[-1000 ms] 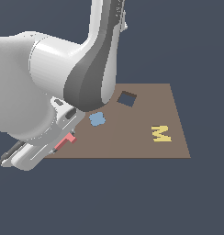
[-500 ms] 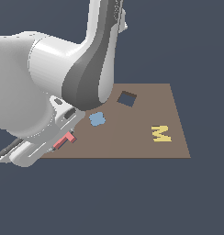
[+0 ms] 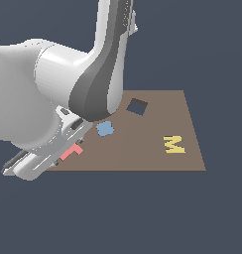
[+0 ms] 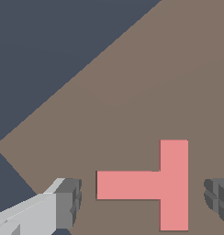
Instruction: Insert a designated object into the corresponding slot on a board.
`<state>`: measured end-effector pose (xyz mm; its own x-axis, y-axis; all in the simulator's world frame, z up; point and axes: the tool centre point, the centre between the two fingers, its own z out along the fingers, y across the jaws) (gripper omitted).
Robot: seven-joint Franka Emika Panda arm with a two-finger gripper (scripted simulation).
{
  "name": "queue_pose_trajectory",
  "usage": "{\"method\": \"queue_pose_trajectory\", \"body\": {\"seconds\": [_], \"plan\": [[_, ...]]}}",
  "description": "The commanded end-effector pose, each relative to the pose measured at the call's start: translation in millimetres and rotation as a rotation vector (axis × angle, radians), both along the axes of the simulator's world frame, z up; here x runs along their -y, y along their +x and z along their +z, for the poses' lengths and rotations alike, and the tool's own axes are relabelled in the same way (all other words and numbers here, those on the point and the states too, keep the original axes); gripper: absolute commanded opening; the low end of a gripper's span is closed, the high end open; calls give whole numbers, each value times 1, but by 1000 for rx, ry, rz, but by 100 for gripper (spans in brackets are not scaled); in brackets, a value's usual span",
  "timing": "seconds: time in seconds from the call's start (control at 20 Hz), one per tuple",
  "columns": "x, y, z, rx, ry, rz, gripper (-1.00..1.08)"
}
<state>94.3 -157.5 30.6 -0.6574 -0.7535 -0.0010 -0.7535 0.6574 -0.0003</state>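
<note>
Backdrop: plain dark slate-blue ground, which you see on all sides of a flat brown board (image 3: pixel 143 149). On the board, from the exterior view: a salmon-pink T-block (image 3: pixel 72 152) near the corner at the exterior view's left, roughly 8 o'clock from the board's middle; a light-blue blob (image 3: pixel 105 129) at about 10 o'clock; a dark square cut-out (image 3: pixel 137 106) at 12 o'clock; a yellow M (image 3: pixel 173 144) at 3 o'clock. The T-shaped slot is filled by the T-block. Your gripper (image 4: pixel 143 199) hangs spread wide, one finger (image 4: pixel 68 203) on each side of the T-block (image 4: pixel 153 185), clear gaps on both sides, grasping nothing. The T-block sits flush with the board (image 4: pixel 146 87).
</note>
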Motion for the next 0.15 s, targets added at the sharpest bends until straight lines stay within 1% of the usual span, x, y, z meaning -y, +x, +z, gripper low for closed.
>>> {"method": "queue_pose_trajectory", "body": {"seconds": [0.0, 0.1], "plan": [[0, 0, 0, 0, 0, 0, 100], [0, 0, 0, 0, 0, 0, 100]]}}
